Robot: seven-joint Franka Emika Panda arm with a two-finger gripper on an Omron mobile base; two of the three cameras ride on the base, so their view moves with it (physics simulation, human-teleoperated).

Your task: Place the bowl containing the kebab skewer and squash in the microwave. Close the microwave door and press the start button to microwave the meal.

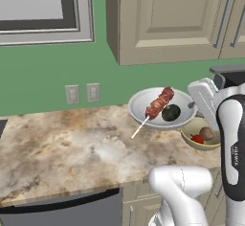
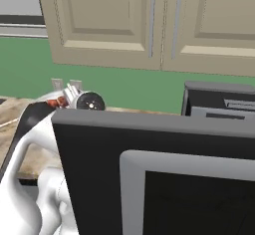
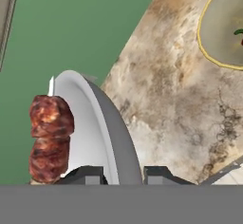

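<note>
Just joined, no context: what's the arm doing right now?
The tool grips the rim of the bowl, one finger each side, and the bowl looks lifted off the counter. The kebab skewer and squash lie in it. A smaller yellowish bowl sits beside it. The microwave door stands open; the bowl isn't inside yet.

This is a home kitchen, as shown by the beige wall cabinets [image 1: 167, 19] with bar handles, the green wall [image 1: 48, 72] with two sockets [image 1: 82, 94], the marbled stone counter [image 1: 67, 148], the microwave [image 2: 219, 102], and bowls [image 1: 160, 106] of food.
</note>
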